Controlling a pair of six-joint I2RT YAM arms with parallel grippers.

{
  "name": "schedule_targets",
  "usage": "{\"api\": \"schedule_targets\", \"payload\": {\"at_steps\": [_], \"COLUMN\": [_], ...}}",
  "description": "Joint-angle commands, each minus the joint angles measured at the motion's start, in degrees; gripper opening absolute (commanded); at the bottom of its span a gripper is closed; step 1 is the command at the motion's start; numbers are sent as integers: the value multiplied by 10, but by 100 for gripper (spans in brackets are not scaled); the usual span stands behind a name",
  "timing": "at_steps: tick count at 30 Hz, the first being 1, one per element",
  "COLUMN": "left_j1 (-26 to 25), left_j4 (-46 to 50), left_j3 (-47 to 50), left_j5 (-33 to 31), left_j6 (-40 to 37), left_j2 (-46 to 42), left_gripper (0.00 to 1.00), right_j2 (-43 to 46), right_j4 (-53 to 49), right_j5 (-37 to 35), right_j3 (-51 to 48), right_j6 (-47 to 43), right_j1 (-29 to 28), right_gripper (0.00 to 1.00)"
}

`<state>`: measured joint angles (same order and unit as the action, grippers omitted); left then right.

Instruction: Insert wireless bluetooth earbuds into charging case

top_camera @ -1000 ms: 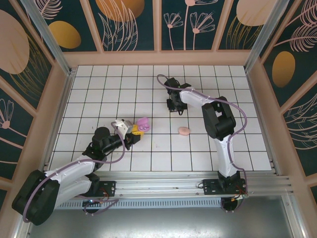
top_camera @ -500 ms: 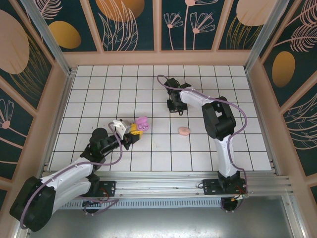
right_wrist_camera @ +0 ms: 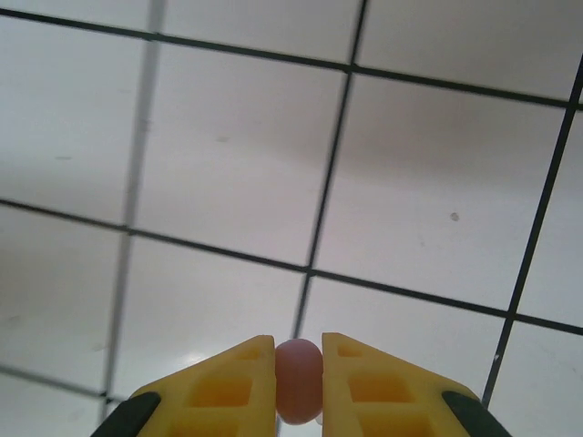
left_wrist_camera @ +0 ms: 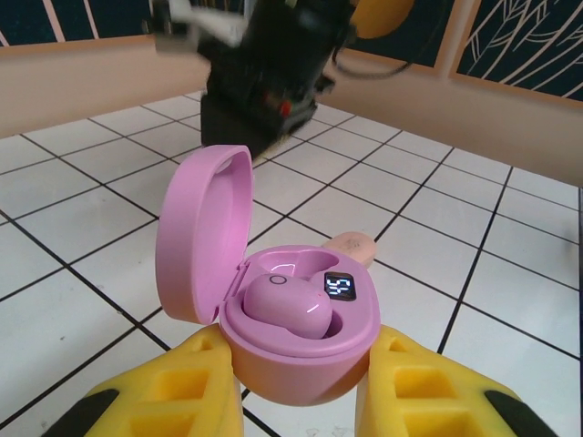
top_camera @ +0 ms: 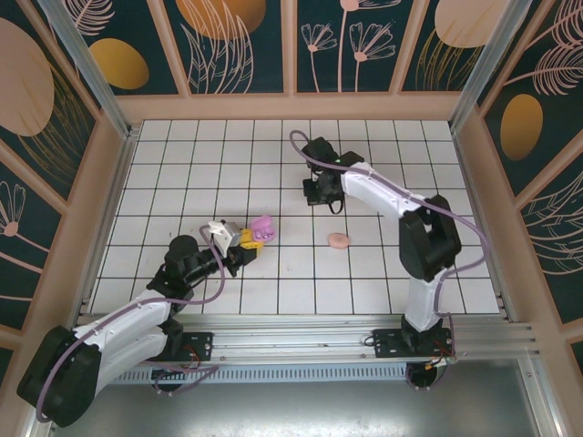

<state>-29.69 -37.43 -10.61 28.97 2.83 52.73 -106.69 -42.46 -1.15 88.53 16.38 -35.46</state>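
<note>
Lilac plastic forms the charging case (left_wrist_camera: 293, 353), clamped low on its shell between the yellow fingers (left_wrist_camera: 173, 393) of the left hand (left_wrist_camera: 302, 369). Its lid (left_wrist_camera: 200, 235) stands open and upright at the left of the frame, with the hollow side facing right. The oval body's long axis runs left to right, from one finger to the other, and the open mouth faces up toward the camera. A lilac earbud (left_wrist_camera: 287, 305) sits in the left well, its long axis also roughly left to right and dipping a little to the right. Just right of it is a small dark display (left_wrist_camera: 339, 289) with lit digits. Behind, a pink oval case (left_wrist_camera: 355, 246) lies on the white tiled surface (left_wrist_camera: 73, 228).

From above, the left hand (top_camera: 251, 238) sits left of centre with the charging case (top_camera: 263, 225) at its tip, pointing to the upper right. The pink oval case (top_camera: 338, 240) lies right of it and apart from it, long axis left to right. The right hand (top_camera: 323, 192) is above centre.

At the right wrist, the right hand (right_wrist_camera: 299, 350) is narrowed onto a pale pink earbud (right_wrist_camera: 299, 375) pinched between its fingers (right_wrist_camera: 219, 387). The bud's long axis runs up and down the frame, rounded end toward the tiles. Whether it touches the surface (right_wrist_camera: 228, 155) I cannot tell.
</note>
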Motion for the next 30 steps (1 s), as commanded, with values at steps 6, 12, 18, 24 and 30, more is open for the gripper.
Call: {"api": "schedule_targets", "payload": {"at_steps": [6, 12, 18, 24, 30], "left_j1": [-3, -4, -4, -3, -3], "left_j4": [-22, -20, -14, -12, -22], "left_j3": [-52, -70, -83, -92, -91], "left_j5": [58, 99, 141, 160, 161], "left_j6": [1, 1, -5, -9, -5], "left_j2": [41, 58, 65, 64, 63], "left_gripper": [0, 0, 0, 0, 0], "right_j2": [135, 223, 264, 252, 275], "right_j4": [-21, -2, 33, 36, 63], "right_j5": [69, 152, 240, 286, 316], "right_j3": [-20, -30, -37, -41, -98], "right_j6": [-22, -25, -42, -64, -60], "right_j1": [-65, -69, -72, -89, -106], "right_gripper": [13, 12, 12, 11, 10]}}
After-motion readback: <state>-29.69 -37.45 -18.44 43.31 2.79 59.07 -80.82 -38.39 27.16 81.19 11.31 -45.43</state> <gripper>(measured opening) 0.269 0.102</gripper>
